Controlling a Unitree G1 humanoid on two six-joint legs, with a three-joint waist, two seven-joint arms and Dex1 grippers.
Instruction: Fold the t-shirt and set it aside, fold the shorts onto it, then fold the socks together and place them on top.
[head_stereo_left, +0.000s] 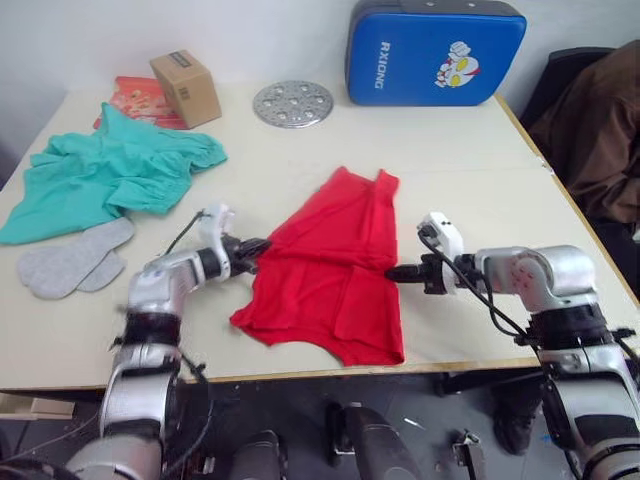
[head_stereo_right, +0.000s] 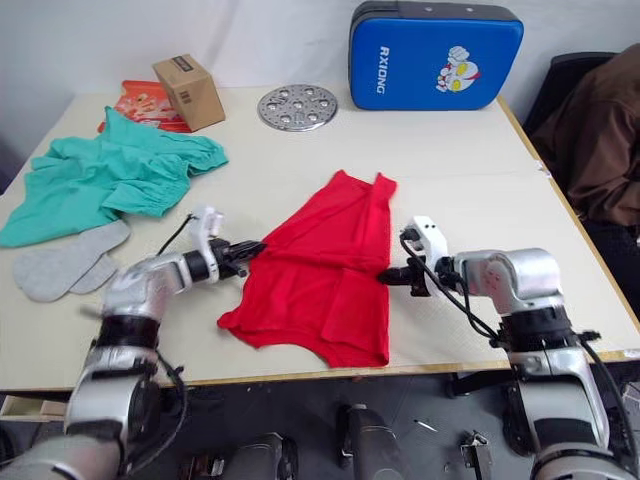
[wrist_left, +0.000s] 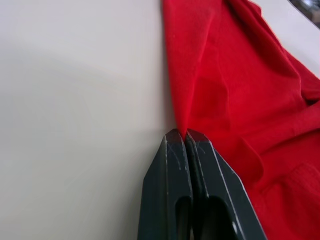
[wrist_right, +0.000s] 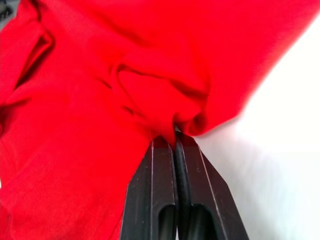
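The red t-shirt lies rumpled in the middle of the table, partly folded over itself. My left gripper is shut on its left edge, and the left wrist view shows cloth pinched between the black fingertips. My right gripper is shut on the shirt's right edge, with red cloth bunched at its tips. The teal shorts lie crumpled at the far left. Both grey socks lie flat just in front of the shorts.
A cardboard box and a red packet sit at the back left. A round perforated metal disc lies at the back centre, a blue padded case leans behind it. A brown garment hangs over a chair at right.
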